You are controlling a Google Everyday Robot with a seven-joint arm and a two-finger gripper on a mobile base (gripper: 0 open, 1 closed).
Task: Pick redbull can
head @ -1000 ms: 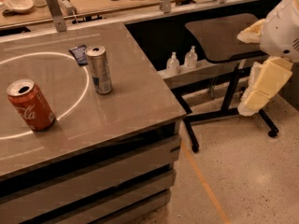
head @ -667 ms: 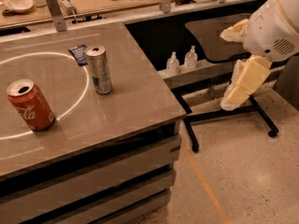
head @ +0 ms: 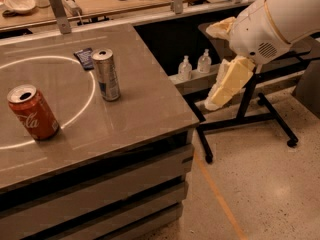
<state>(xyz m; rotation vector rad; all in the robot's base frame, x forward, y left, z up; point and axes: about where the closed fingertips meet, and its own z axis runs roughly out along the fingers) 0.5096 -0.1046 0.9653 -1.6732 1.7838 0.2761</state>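
Finds the tool (head: pixel 226 82) further left than a moment ago, hanging off the right of the tabletop (head: pixel 150 109), near its edge and well apart from both cans. It is open; shows only cream, blocky, matte plastic under a rounded white arm housing (head: pixel 280 19). Leaves the redbull can (head: pixel 106 75) unmoved: upright on the smooth grey tabletop, slim, silver metal with blue patches, just outside a thin white circle (head: pixel 45 58). Keeps the wider red Coca-Cola can (head: pixel 31 113) standing at left, a small dark packet (head: pixel 84 58) just behind the slim can.
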